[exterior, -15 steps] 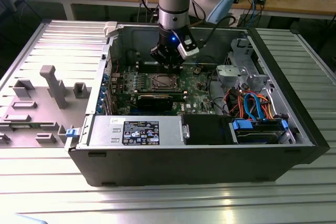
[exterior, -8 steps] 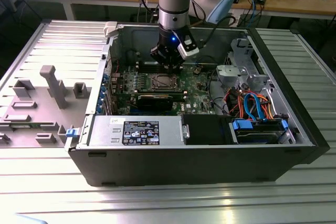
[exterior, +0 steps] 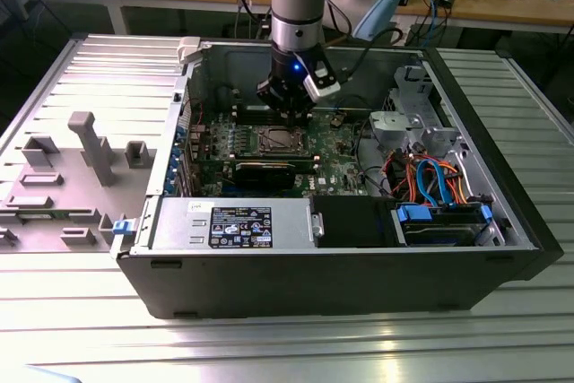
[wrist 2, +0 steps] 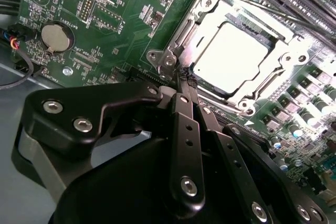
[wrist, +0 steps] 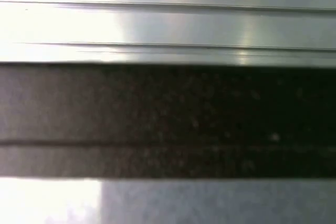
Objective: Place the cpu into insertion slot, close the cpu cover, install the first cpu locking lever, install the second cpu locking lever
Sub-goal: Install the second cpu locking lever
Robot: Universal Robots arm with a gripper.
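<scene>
Here you are looking at the gripper (wrist 2: 185,80) hanging over the green motherboard (wrist 2: 105,35), its two fingers (wrist 2: 181,114) pressed together with nothing between them, the tips sitting just beside a corner of the cpu cover (wrist 2: 281,51). That silver frame is lying flat over the insertion slot (wrist 2: 252,38), and the cpu (wrist 2: 231,59) is showing bright through its square opening, so the chip is sitting in the socket with the cover down. In the exterior view the arm (exterior: 296,6) is reaching down into the open computer case (exterior: 341,266), with the gripper (exterior: 289,114) poised just above the socket (exterior: 278,139) near the middle of the board. A round coin battery (wrist 2: 56,36) is lying on the board, well apart from the socket. In the first wrist view ribbed metal (wrist: 168,19) is catching glare above a dark band (wrist: 168,119).
</scene>
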